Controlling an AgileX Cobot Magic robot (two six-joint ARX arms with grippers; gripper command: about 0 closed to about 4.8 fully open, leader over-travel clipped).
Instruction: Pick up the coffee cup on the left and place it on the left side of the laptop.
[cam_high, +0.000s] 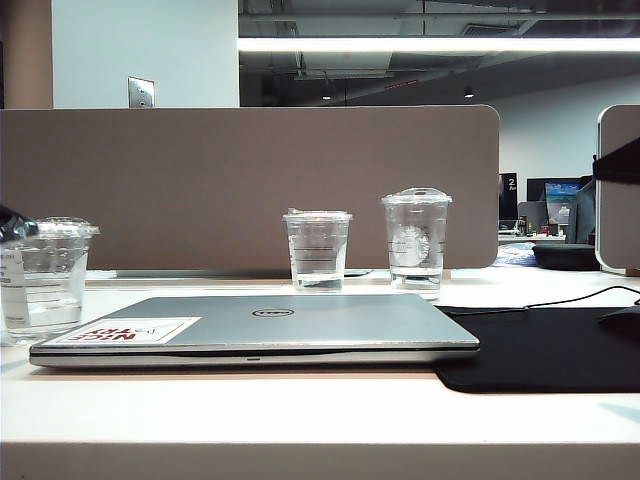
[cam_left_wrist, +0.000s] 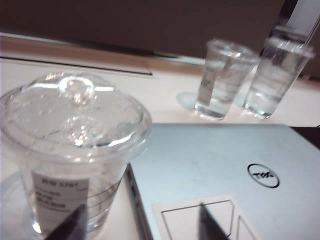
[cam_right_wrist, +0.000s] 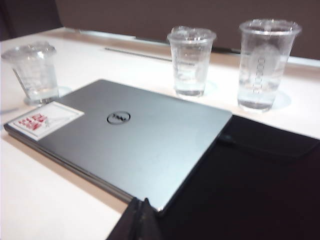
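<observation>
A capped coffee cup (cam_high: 45, 275) stands on the white table (cam_high: 300, 415) at the laptop's (cam_high: 270, 325) nine o'clock, close beside its left edge, label side toward the sticker (cam_high: 125, 330) corner. The left gripper (cam_left_wrist: 141, 225) hovers low and near, its two dark fingertips (cam_left_wrist: 70, 225) spread: one lies over the cup's label, the other over the laptop's sticker, so the cup is not between them and nothing is held. In the exterior view only a dark sliver of that arm (cam_high: 12, 222) shows at the cup's lid. The right gripper (cam_right_wrist: 140, 217) waits in the air well to the right of the laptop, its fingers pressed together and empty. Two more clear cups, a mid-height one (cam_high: 318, 250) and a tall one (cam_high: 416, 240), stand at the laptop's twelve to one o'clock, well apart from the action.

The cup already appears to sit left of the laptop, but the step in hand looks like closing the grip on it. Done well, the fingers would close gently and evenly on the cup wall; a thin plastic cup holding a little water would tip or skid at a light brush, and the laptop is right beside it.
</observation>
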